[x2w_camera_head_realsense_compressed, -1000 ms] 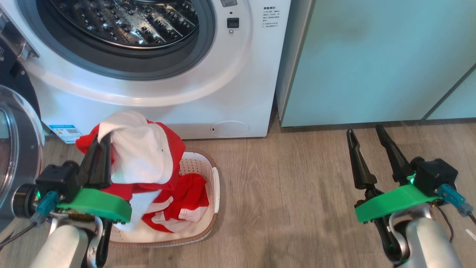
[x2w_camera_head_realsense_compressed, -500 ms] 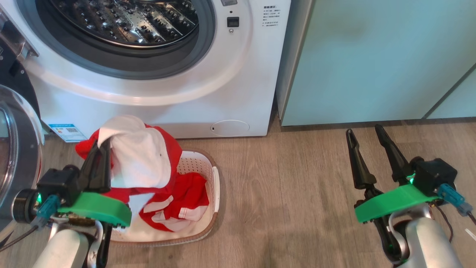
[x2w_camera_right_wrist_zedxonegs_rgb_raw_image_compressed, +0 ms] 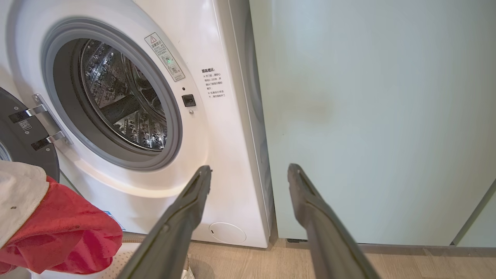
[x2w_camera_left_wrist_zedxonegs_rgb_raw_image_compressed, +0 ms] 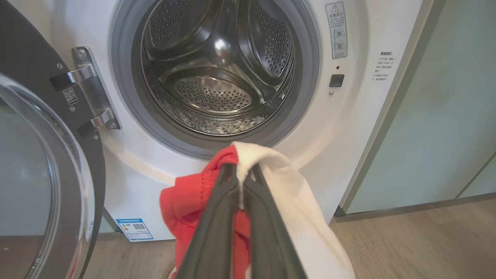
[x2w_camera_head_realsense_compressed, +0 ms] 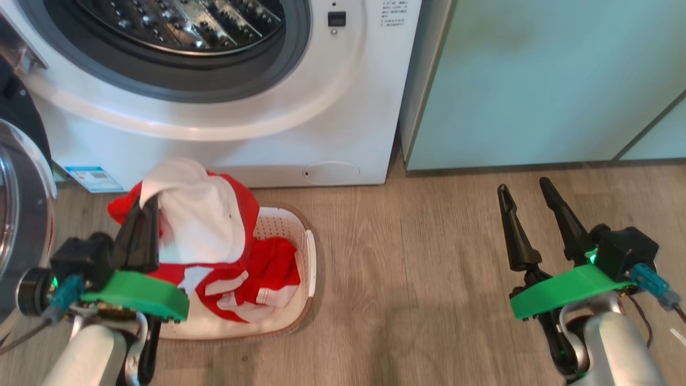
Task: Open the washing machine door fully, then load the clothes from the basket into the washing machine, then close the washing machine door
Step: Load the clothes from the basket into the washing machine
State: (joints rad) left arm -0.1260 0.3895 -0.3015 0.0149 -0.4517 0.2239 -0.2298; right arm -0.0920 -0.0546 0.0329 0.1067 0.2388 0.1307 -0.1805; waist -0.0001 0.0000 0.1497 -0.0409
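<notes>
The white washing machine (x2w_camera_head_realsense_compressed: 343, 107) stands ahead with its steel drum (x2w_camera_left_wrist_zedxonegs_rgb_raw_image_compressed: 217, 77) bare inside. Its door (x2w_camera_head_realsense_compressed: 21, 214) is swung open at the left, glass bowl facing me. On the floor in front sits the cream basket (x2w_camera_head_realsense_compressed: 310, 257) with red and white clothes (x2w_camera_head_realsense_compressed: 268, 273) in it. My left gripper (x2w_camera_head_realsense_compressed: 147, 206) is shut on a red and white garment (x2w_camera_head_realsense_compressed: 198, 220), held up above the basket's left end, below the drum opening; the cloth drapes over both fingers (x2w_camera_left_wrist_zedxonegs_rgb_raw_image_compressed: 242, 172). My right gripper (x2w_camera_head_realsense_compressed: 522, 187) hangs open and holds nothing, over the floor far to the right.
Pale teal cabinets (x2w_camera_head_realsense_compressed: 536, 80) stand right beside the washer, facing my right gripper (x2w_camera_right_wrist_zedxonegs_rgb_raw_image_compressed: 250, 170). Wood floor (x2w_camera_head_realsense_compressed: 407, 279) stretches between the basket and the right arm. A round flap (x2w_camera_head_realsense_compressed: 330, 172) and a blue sticker (x2w_camera_head_realsense_compressed: 88, 178) sit low on the washer's front.
The whole head picture has shifted, so washer and basket sit a little higher in it. The left gripper keeps its hold on the garment. The right gripper stays open and still.
</notes>
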